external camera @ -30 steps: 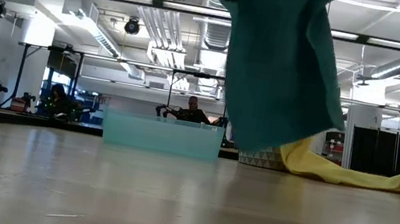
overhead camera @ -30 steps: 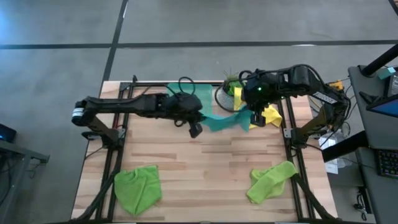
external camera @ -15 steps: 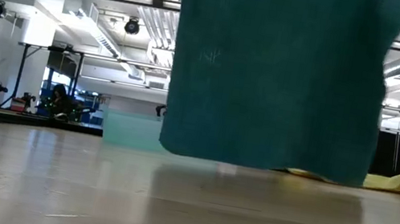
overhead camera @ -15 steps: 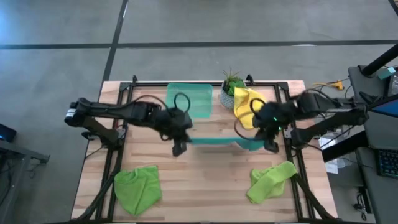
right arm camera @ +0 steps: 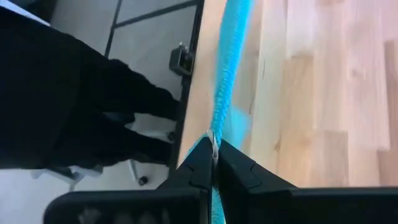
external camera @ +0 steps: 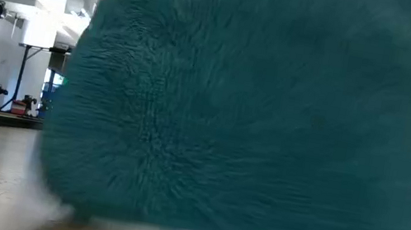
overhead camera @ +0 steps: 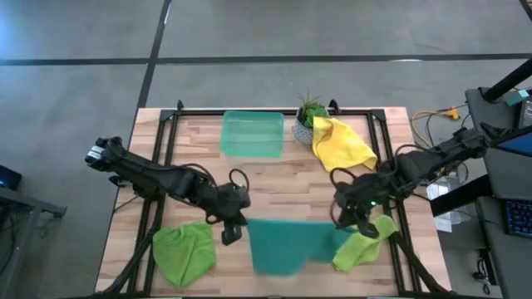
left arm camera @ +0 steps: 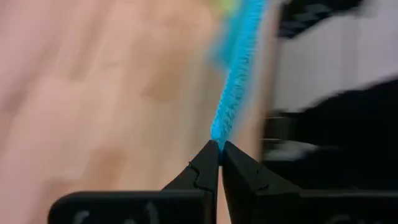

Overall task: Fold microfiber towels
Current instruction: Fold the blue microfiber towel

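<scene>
The teal-blue towel (overhead camera: 283, 246) is spread between my two grippers over the near middle of the table. In the low view it (external camera: 272, 118) fills most of the picture, and its lower edge is down at the tabletop. My left gripper (overhead camera: 229, 234) is shut on its left top corner, my right gripper (overhead camera: 344, 223) on its right top corner. One lime green towel (overhead camera: 184, 252) lies crumpled at the near left. The other (overhead camera: 367, 241) lies at the near right, partly under the teal one. The yellow towel (overhead camera: 341, 143) lies at the far right. My left gripper pinches the towel's top edge at its left corner (left arm camera: 217, 132) between the tips of its two fingers. The edge runs straight away from the fingers toward the other arm. The towel hangs below. My right gripper pinches the towel's top edge at its right corner (right arm camera: 214, 138) between the tips of its two fingers. The edge runs straight away from the fingers toward the left arm. The towel hangs below, its lower edge by the table.
A translucent green tray (overhead camera: 252, 134) sits at the far middle of the table, and a small potted plant (overhead camera: 306, 123) stands next to the yellow towel. Black frame rails (overhead camera: 150, 208) run along the left and right sides.
Both grippers have gone from the far part of the table toward its near edge and down, still shut on the teal towel. The towel, bunched by the tray a second ago, has been drawn out flat between them, and its lower edge now reaches the table.
</scene>
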Tool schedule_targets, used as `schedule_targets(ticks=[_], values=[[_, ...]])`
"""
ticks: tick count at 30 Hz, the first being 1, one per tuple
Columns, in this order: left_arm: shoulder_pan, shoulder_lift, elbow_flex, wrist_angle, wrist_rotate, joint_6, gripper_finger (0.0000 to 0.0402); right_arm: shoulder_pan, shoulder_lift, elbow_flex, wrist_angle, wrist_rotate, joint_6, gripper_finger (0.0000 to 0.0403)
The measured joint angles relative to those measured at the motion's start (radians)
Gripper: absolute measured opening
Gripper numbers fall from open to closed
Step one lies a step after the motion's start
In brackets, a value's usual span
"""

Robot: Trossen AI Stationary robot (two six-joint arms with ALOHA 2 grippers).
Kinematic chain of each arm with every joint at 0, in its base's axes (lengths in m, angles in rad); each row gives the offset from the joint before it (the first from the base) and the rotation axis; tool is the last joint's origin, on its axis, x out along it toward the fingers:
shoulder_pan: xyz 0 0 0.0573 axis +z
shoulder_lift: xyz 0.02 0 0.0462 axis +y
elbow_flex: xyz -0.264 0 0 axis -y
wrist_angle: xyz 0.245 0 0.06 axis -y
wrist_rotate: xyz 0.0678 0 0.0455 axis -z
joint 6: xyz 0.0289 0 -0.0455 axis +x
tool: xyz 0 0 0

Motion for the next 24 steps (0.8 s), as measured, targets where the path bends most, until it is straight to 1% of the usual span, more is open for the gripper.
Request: schedule_targets(ticks=[2,5,10,12,15,17,19,24], values=[[0.007,0.0,-0.06,0.002,-0.061,0.002,0.0,-0.056,-0.008,-0.045,0.046,-0.023,-0.044,0.0009],[0.022,0.0,-0.167,0.043,-0.117,-0.002,0.0,-0.148,-0.015,-0.105,0.09,-0.065,-0.119,0.0009],[0.052,0.0,-0.319,0.182,-0.145,-0.004,0.0,-0.272,-0.003,-0.195,0.105,-0.127,-0.236,0.0009],[0.06,0.0,-0.364,0.231,-0.161,-0.008,0.0,-0.307,0.021,-0.23,0.104,-0.128,-0.277,0.0009],[0.075,0.0,-0.41,0.265,-0.217,-0.029,0.0,-0.352,0.07,-0.273,0.104,-0.125,-0.323,0.0009],[0.087,0.0,-0.427,0.255,-0.252,-0.028,0.0,-0.373,0.113,-0.288,0.098,-0.106,-0.356,0.0009],[0.103,0.001,-0.451,0.264,-0.281,-0.028,0.0,-0.389,0.161,-0.293,0.094,-0.062,-0.385,0.0008],[0.167,0.001,-0.521,0.359,-0.303,-0.014,0.0001,-0.424,0.285,-0.274,0.132,0.063,-0.433,0.0009]])
